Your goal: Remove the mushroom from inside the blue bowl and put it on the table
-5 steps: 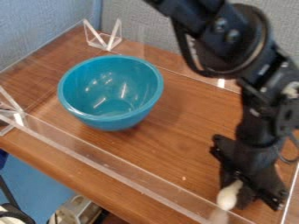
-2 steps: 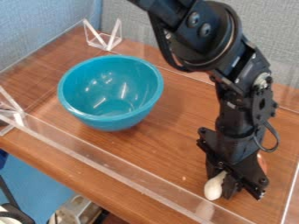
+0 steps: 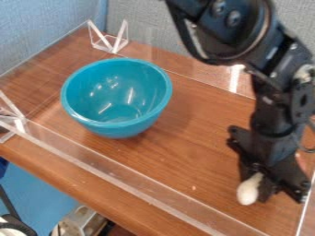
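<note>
Turquoise and glossy, the blue bowl [image 3: 116, 97] sits at our left on the wood-grain counter [image 3: 185, 152], and we see nothing inside it but reflections. Clear acrylic walls [image 3: 110, 171] edge the counter along the front and sides. Moving right, well apart from the bowl, our black gripper [image 3: 261, 184] points straight down near the front right corner, its jaws pinching the mushroom [image 3: 250, 191]; only the pale stem shows below the fingers, and the cap is hidden. We cannot tell whether the stem touches the wood yet. We judge the carry nearly done, with only the set-down and release left. The risk lies in that release: the stem is narrow, so the mushroom could topple and roll toward the low front wall, or a drop from any height could bounce it away.
</note>
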Motion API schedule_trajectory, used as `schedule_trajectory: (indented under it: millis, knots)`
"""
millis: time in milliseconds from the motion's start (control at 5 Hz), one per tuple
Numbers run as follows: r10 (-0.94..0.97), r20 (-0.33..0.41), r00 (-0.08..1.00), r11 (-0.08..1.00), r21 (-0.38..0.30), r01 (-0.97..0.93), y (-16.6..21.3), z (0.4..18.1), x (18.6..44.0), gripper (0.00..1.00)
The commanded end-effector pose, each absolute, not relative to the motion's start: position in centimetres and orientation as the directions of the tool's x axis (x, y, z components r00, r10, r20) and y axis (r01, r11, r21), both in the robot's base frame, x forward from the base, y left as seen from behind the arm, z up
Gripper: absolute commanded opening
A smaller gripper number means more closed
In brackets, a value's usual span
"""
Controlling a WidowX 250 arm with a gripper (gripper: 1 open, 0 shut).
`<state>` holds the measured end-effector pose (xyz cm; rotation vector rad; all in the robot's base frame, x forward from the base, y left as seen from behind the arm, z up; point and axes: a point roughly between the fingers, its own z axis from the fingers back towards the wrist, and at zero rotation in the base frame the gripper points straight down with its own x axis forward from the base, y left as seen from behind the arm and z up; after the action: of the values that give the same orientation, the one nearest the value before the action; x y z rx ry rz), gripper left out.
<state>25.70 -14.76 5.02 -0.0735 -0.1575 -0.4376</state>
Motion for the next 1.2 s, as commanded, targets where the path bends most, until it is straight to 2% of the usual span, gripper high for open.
schedule_trajectory:
  millis: [0, 200, 600, 1000]
  knots:
    - [-0.402, 0.234, 0.885, 0.906, -0.042, 0.422, -15.9, 7.1, 26.5, 0.0]
    - [-0.405, 0.249, 0.879, 0.903, -0.041, 0.428, -14.5, 8.4, 26.4, 0.0]
    - [-0.393, 0.217, 0.894, 0.911, -0.043, 0.411, -12.9, 6.4, 25.4, 0.0]
    - [-0.303, 0.206, 0.93, 0.949, -0.019, 0.314, -15.5, 8.7, 24.7, 0.0]
